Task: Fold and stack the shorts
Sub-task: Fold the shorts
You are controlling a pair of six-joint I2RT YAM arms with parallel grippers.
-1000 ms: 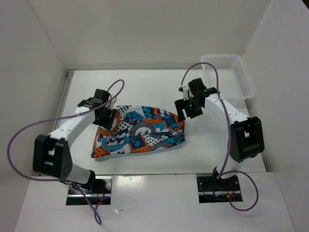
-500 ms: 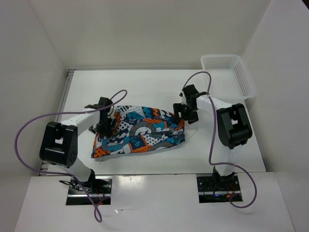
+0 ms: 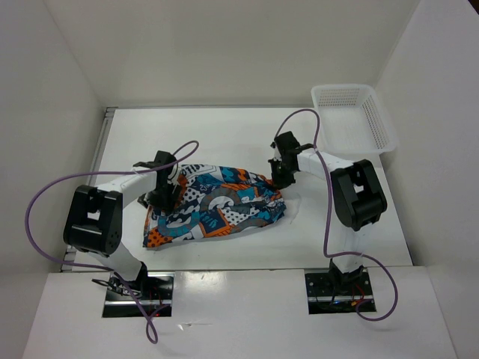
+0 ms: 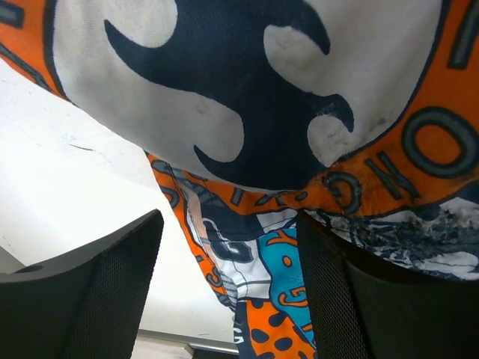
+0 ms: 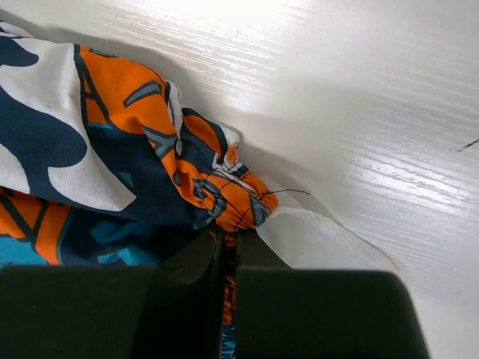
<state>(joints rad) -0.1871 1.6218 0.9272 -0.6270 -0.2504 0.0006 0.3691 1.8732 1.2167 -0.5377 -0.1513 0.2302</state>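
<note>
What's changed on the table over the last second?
The right pincer dropped to the far right corner of the shorts and shut on it, puckering that edge. The left pincer lowered over the left edge, open. The basket stayed put.

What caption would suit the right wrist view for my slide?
Right hand shut on an orange corner of the shorts, on a white table.

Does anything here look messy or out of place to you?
The shorts lie rumpled and slanted on the table rather than flat. At their right corner, seen up close from the right wrist, a patch of white inner fabric pokes out from under the print, and a thin loose thread sticks out.
</note>
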